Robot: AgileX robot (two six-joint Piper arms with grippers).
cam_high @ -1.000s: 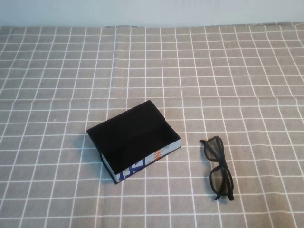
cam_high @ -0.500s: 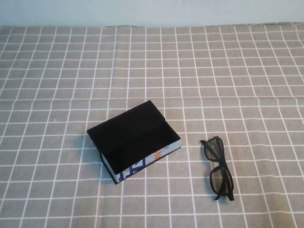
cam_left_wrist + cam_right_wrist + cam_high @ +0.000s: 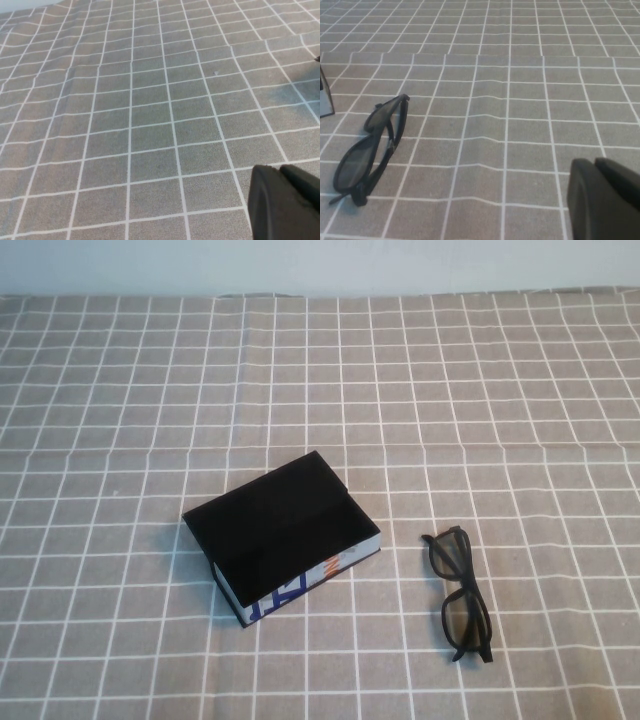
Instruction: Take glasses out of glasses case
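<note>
Your left gripper [image 3: 285, 205] only shows as a dark chunk at the corner of its own wrist view, parked over bare checked cloth well away from the action, and I honestly can't tell if it's clenched or released. Same deal with your right gripper [image 3: 602, 197]: just a black lump at the frame edge, can't tell its state, though it's holding nothing, since the glasses [image 3: 367, 150] lie near it on the surface [image 3: 520, 420]. Neither arm shows up in the high view at all.

Looks like the job's basically done: the glasses [image 3: 460, 593] sit folded on the cloth just to the right of the glasses case [image 3: 282, 535], not touching it, and the case is open and black inside with nothing in it as far as I can see.

So the best move now is probably none. Keep both arms back and don't nudge anything.

The glasses' long axis runs roughly near-to-far with a slight tilt, the far end leaning toward the case. The case itself sits diagonally to the grid, printed side toward you.
</note>
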